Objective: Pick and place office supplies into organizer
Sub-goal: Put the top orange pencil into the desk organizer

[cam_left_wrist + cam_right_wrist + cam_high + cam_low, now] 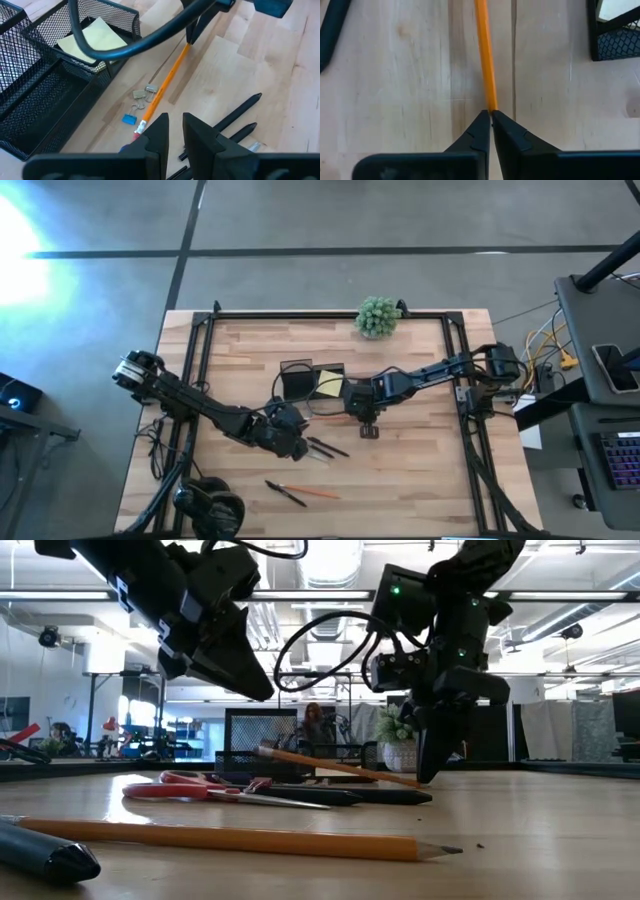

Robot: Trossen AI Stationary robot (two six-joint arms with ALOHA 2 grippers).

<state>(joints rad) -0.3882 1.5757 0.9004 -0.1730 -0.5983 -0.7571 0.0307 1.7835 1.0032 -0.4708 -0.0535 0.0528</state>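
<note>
The right tool (491,119) is pinched on the tip end of an orange pencil (485,55), near the middle of the desk (420,470). The eraser end of the pencil is lifted off the wood, by some small clips (142,95) and a little blue clip (129,119). The black mesh organizer (298,378) sits just at 9 o'clock from this tool, with a yellow sticky-note pad (95,37) inside it.

The left tool (172,131) hangs low at about 7 o'clock from the organizer, its two fingers close together with nothing between them. Red scissors (195,787) and black pens (325,447) lie near it.

The grip is only on the very end of the pencil. It could swing, slip out, or bump the organizer wall and fall back on the desk. The left arm is also close, so the two arms could bump.
</note>
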